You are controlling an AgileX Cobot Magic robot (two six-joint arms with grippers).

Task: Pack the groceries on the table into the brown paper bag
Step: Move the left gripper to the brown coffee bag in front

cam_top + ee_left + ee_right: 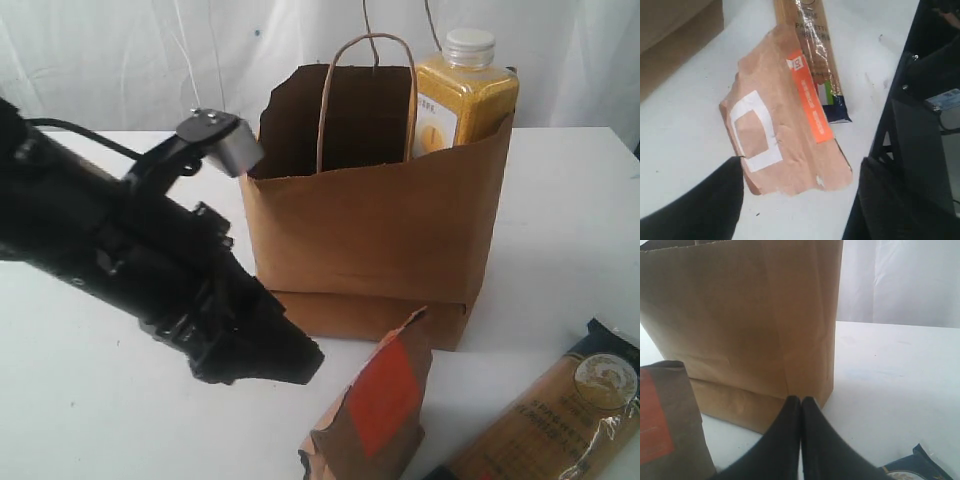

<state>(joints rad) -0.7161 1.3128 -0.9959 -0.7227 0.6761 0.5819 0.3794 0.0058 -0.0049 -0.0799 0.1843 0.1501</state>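
The setting reads as a robotics lab test bench, not a home or a shop. A bare white tabletop [560,260] fills the lower frame, and a wrinkled white cloth backdrop [120,60] hangs across the whole top. A black robot arm [120,250] with a small metal-cased camera [228,143] mounted on it enters from the left. A brown paper bag [380,230] stands in the middle.

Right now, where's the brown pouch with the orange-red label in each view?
Exterior: brown pouch at bottom centre, in front of the brown paper bag.
Left wrist: mid-frame, beyond the open left fingers.
Right wrist: cut off at the edge, beside the shut right fingers.
Shared landmark: the brown paper bag, in all three.
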